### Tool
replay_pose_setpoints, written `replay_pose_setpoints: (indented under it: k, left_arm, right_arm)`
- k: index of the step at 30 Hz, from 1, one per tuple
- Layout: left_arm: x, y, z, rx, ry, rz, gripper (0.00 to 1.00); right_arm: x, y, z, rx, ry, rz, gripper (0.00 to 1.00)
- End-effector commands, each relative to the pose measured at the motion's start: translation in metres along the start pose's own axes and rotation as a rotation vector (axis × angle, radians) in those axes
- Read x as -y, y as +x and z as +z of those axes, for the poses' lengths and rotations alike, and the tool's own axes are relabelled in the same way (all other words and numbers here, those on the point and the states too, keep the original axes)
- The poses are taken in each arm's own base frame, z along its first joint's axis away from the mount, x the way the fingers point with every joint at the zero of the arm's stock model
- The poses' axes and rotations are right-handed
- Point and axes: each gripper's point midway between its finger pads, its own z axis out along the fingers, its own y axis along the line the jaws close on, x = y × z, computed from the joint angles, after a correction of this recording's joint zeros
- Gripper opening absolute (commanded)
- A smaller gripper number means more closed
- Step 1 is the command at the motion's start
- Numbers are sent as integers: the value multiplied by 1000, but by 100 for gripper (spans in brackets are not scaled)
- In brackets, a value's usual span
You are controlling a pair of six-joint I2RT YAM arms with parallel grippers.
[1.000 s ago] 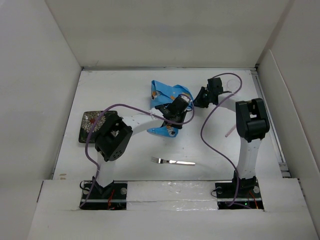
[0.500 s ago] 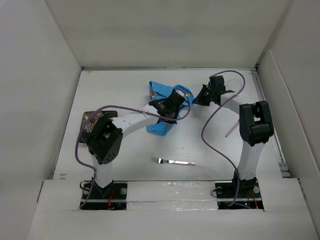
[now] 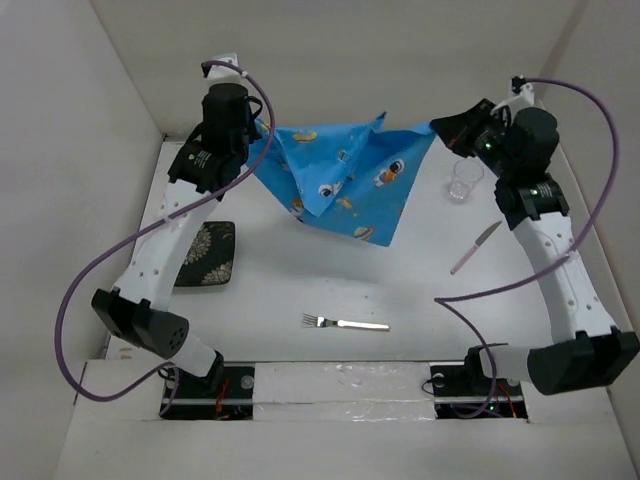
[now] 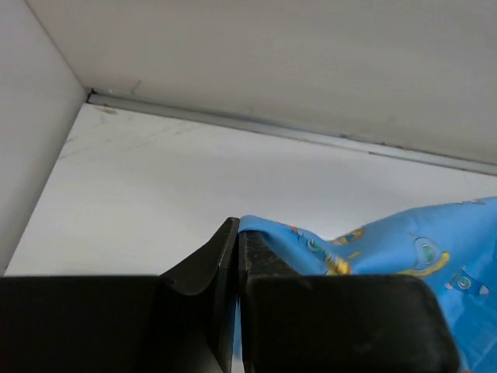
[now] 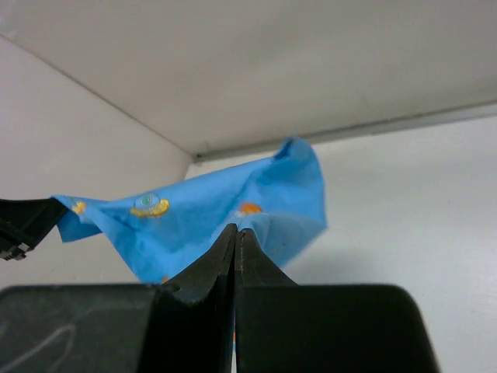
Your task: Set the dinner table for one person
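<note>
The blue cartoon-print cloth mat (image 3: pixel 350 180) hangs stretched in the air above the far half of the white dinner table (image 3: pixel 300 290). My left gripper (image 3: pixel 258 135) is shut on its left corner, and the cloth shows at its fingertips in the left wrist view (image 4: pixel 365 249). My right gripper (image 3: pixel 440 127) is shut on its right corner, and the cloth spreads behind its tips in the right wrist view (image 5: pixel 194 214). A fork (image 3: pixel 345 323) lies near the front middle. A pink knife (image 3: pixel 474 248) lies at the right. A clear glass (image 3: pixel 462 180) stands at the far right.
A dark floral square plate (image 3: pixel 207 254) lies at the left of the table, partly under my left arm. White walls enclose the table on three sides. The arm bases sit at the near edge.
Both grippers have risen and moved apart, lifting the crumpled mat off the table and spreading it out in the air. The plate, fork, knife and glass have not moved.
</note>
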Motion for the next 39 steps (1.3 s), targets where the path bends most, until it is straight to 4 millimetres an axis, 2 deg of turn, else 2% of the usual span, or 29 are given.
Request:
replay_pose_setpoints:
  k: [1,3,6,9,11,13,15,17,18,19,20,21,22,23,24,25,26,27,28,29,30,31,32,33,35,36,37,38,39]
  left_arm:
    - [-10,-53,-34,163,-11,-51,0]
    - [-21,-79,-50,252,-33,-94,0]
    - [-26,-104,-71,336,-19,-151,0]
    - [-36,-116,-81,368,4,-232,0]
    - [-32,-103,-72,339,67,-258,0]
    - [-33,-76,-56,273,68,-279,0]
    - [-24,-44,-38,179,80,-288,0]
    - [-12,-19,-27,103,123,-301,0]
    - [-6,8,-14,36,128,-317,0]
    - [1,24,-10,-9,155,-332,0]
    - [6,35,-4,-27,175,-348,0]
    - [8,66,4,-93,174,-344,0]
    - [14,80,7,-134,195,-373,0]
    - [18,89,10,-151,206,-384,0]
    - [19,113,17,-206,201,-379,0]
    - [23,123,19,-237,212,-390,0]
    - [25,132,22,-260,217,-390,0]
    - [28,148,28,-298,221,-375,0]
    - [30,157,31,-325,227,-364,0]
    - [28,169,33,-362,213,-347,0]
    - [28,181,41,-396,195,-332,0]
    - [25,188,45,-407,174,-318,1]
    - [23,194,49,-414,164,-304,2]
    - [14,205,57,-433,137,-303,3]
    - [12,205,61,-431,144,-316,3]
    - [8,211,63,-441,134,-328,2]
    - [3,211,65,-454,151,-350,1]
    - [2,212,68,-453,156,-354,0]
    - [2,211,68,-450,159,-350,0]
  right_arm:
    - [-24,-29,-32,64,-18,-14,0]
    - [-36,-48,-48,107,-35,-2,0]
    - [-50,-66,-69,151,-42,13,0]
    - [-59,-73,-83,183,-47,24,0]
    - [-47,-66,-78,164,-11,35,0]
    - [-29,-54,-66,135,34,45,0]
    - [-4,-49,-48,121,100,47,0]
    - [11,-49,-31,109,128,38,0]
    - [38,-39,-6,72,194,46,0]
    - [51,-39,4,57,217,53,0]
    - [51,-46,15,67,208,48,0]
    - [63,-45,28,64,235,49,0]
    - [92,-27,57,8,282,69,0]
    - [89,-41,70,24,272,64,0]
    - [99,-38,85,3,287,65,0]
    - [129,-14,114,-65,323,86,0]
    - [136,-3,124,-124,329,96,7]
    - [116,-25,131,-115,272,67,40]
    - [114,-16,137,-156,273,52,52]
    - [126,6,141,-231,316,49,63]
    - [126,12,140,-246,325,9,69]
    - [127,23,138,-267,331,-2,70]
    - [105,9,129,-212,280,-32,70]
    - [134,58,112,-277,329,18,70]
    - [133,60,108,-244,305,17,68]
    - [122,54,91,-207,299,31,40]
    - [149,94,77,-276,360,66,21]
    - [161,116,60,-305,400,84,0]
    - [158,111,58,-289,399,75,0]
